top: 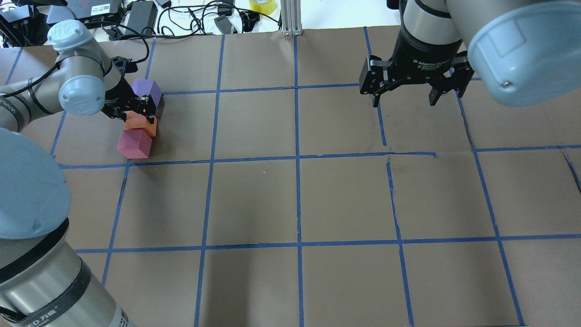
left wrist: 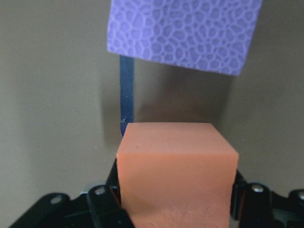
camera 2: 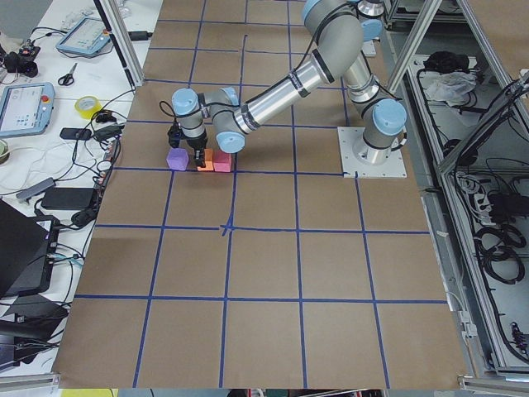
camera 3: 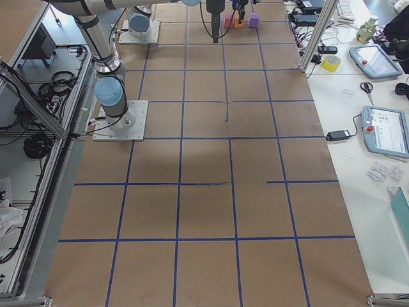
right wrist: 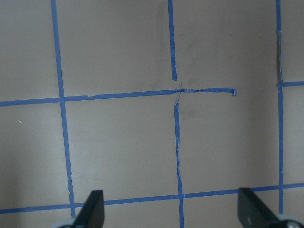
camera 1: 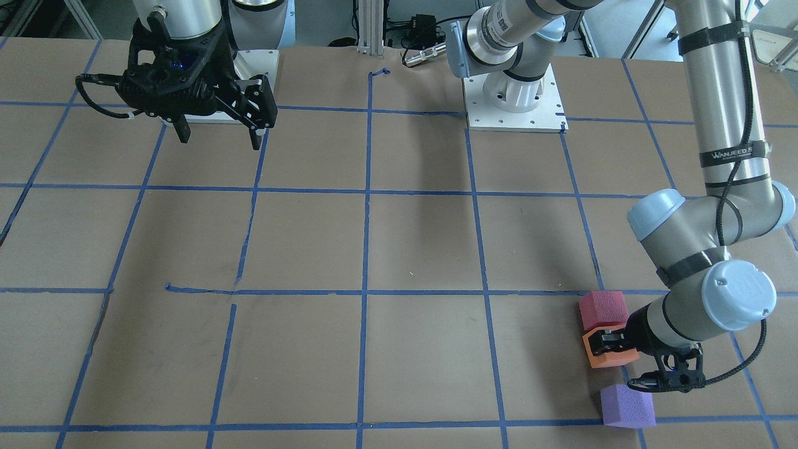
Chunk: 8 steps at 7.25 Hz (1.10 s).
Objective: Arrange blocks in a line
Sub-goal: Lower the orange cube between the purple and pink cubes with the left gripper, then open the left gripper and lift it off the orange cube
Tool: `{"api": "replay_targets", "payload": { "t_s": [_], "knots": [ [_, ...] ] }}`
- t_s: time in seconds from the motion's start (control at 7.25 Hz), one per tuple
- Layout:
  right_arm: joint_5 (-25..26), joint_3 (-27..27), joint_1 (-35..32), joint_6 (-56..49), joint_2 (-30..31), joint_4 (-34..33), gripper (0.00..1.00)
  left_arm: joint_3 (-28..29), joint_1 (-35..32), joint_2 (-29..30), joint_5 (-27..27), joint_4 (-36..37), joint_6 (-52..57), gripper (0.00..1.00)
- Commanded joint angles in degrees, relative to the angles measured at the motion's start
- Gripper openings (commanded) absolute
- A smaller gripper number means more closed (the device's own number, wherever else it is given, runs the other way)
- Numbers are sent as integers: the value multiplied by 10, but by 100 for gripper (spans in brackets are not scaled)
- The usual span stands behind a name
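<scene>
My left gripper [camera 1: 606,342] is opening around the orange block [camera 1: 614,360], low at the table on my far left. The left wrist view shows the orange block [left wrist: 175,175] between the fingers, with the purple block [left wrist: 183,33] a short gap ahead. The pinkish-red block [camera 1: 601,308] sits right beside the orange one on the other side. The overhead view shows purple [top: 149,89], orange [top: 140,123] and pinkish-red [top: 135,144] roughly in a row. My right gripper [top: 401,97] is open and empty, high above the table, far from the blocks.
Blue tape lines [top: 297,156] divide the brown table cover into squares. The arm base plates [camera 1: 514,103] stand at my side of the table. Cables, power bricks and a tape roll [top: 262,5] lie beyond the far edge.
</scene>
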<state>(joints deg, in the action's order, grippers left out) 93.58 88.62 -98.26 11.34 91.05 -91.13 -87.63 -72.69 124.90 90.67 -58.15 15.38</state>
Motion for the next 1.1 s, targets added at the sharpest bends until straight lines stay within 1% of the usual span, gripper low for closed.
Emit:
{"api": "replay_targets", "payload": {
  "t_s": [0.0,0.14,0.28,0.41,0.69,0.83,0.97],
  "knots": [
    [-1,0,0,0,0,0,100,1,0,-4,4,27,19,74],
    [-1,0,0,0,0,0,100,1,-9,-18,5,25,19,74],
    [-1,0,0,0,0,-1,100,2,-32,-38,7,17,19,75],
    [-1,0,0,0,-1,-1,100,3,-64,-60,10,-11,12,76],
    [-1,0,0,0,-1,-1,100,11,-91,-114,10,-83,11,76],
    [-1,0,0,0,0,-1,100,32,-91,-139,9,-129,12,76],
    [-1,0,0,0,-1,-1,100,66,-92,-165,10,-203,11,76]
  ]
}}
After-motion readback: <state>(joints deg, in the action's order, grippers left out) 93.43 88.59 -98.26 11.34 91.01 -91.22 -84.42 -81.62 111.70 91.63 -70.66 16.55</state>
